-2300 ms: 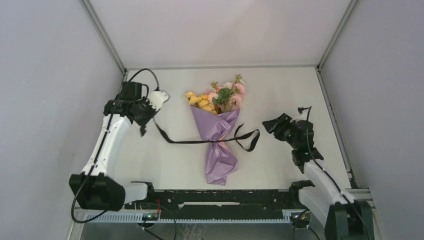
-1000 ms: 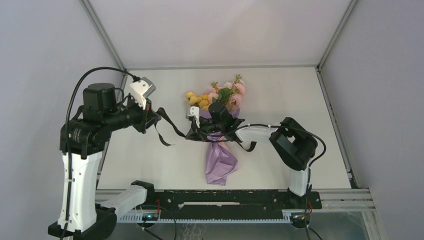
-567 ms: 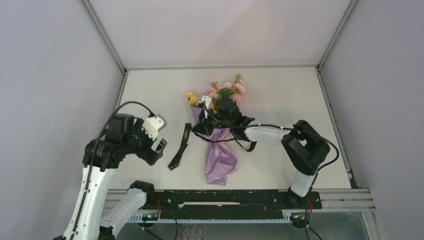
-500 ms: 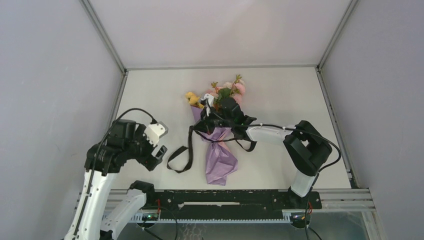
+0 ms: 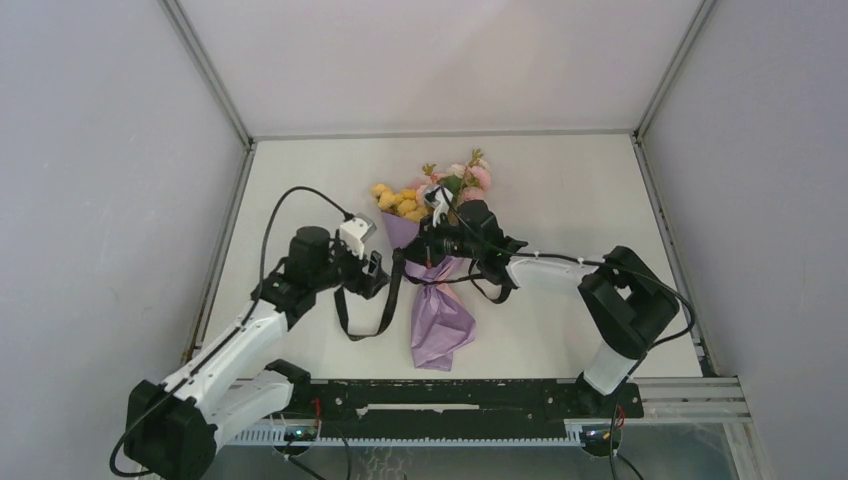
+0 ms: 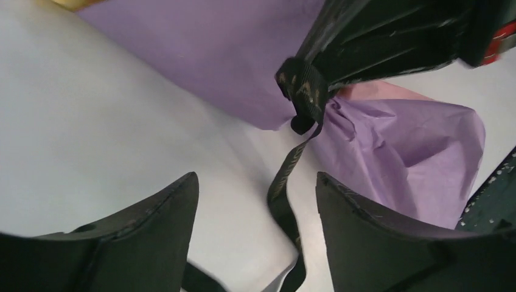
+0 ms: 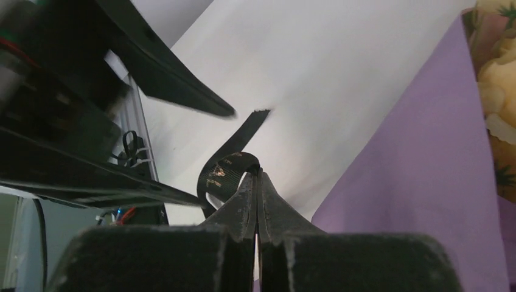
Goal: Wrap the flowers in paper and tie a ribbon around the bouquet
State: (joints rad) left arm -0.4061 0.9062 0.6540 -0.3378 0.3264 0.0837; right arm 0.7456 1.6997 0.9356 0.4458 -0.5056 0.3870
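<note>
Left jaws wide, right jaws pinching the ribbon (image 6: pixel 285 185).
Left dropped its end, straddles it beside the bouquet (image 5: pixel 440 312); knot unfinished.

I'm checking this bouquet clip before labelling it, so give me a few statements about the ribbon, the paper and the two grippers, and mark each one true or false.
1. The right gripper is shut on the ribbon. True.
2. The left gripper grips the ribbon. False: its jaws stand open, and the ribbon lies loose between them.
3. The flowers point away from the arm bases. True.
4. The paper is green. False: it is lilac, with some pink showing.
5. The bouquet stands upright. False: it lies flat on the table.
</note>
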